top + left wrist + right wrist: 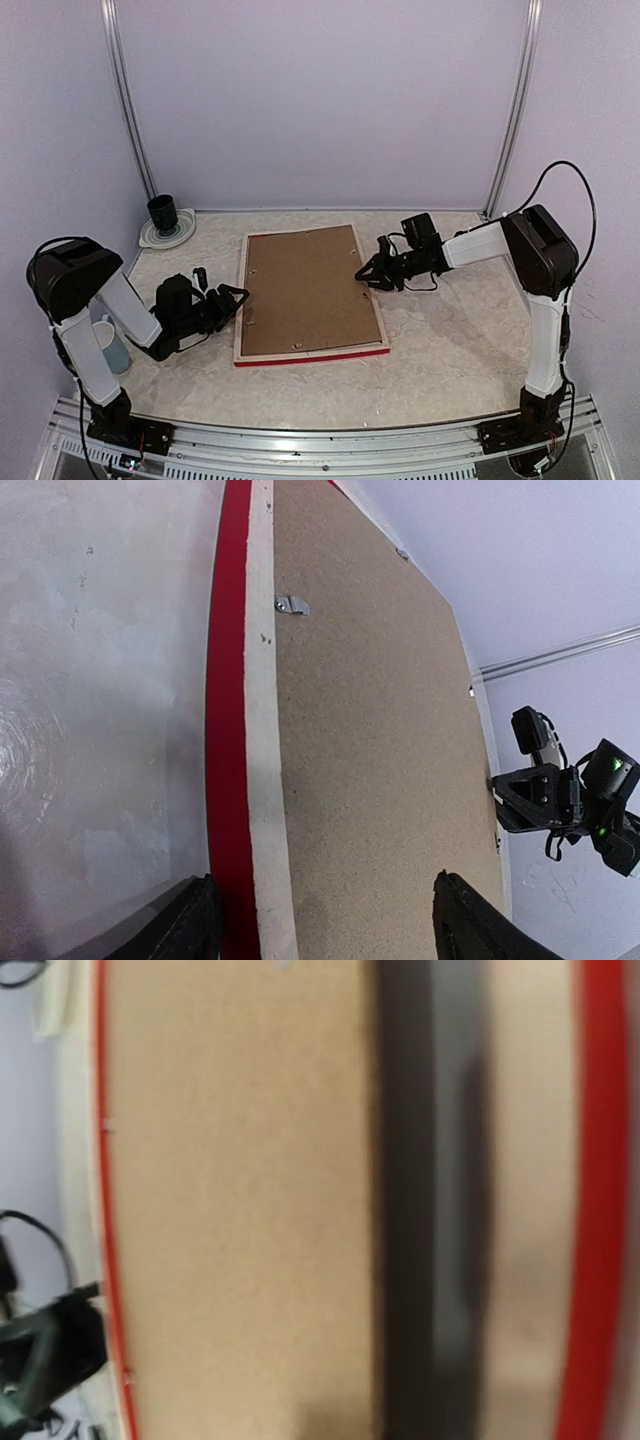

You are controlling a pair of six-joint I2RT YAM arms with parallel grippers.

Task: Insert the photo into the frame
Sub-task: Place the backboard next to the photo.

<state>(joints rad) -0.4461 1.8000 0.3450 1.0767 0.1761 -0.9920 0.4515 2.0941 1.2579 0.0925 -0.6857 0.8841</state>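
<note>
At the far left a pale cup (113, 345) stands near my left arm's base, and a dark cup (162, 212) sits on a white dish (167, 236) in the back left corner, well apart from everything else. My left fingers (190, 925) are spread wide and hold nothing. They sit at the left edge of the frame (310, 355), and in the wrist view they straddle its red side and pale rail. Bare worktop (450, 340) lies between that edge and the cups.

The frame lies flat at the middle of the worktop, back side up and turned slightly askew. Its thin red edge shows along the near and left sides, with pale wood inside that. A brown backing board (308, 290) fills it, and small metal clips (290, 605) sit along the rails.

My right fingers (372, 270) are at the frame's right edge, towards the far end. They are slightly open, though my right wrist view is blurred. Open worktop runs right of them and in front of the frame.
</note>
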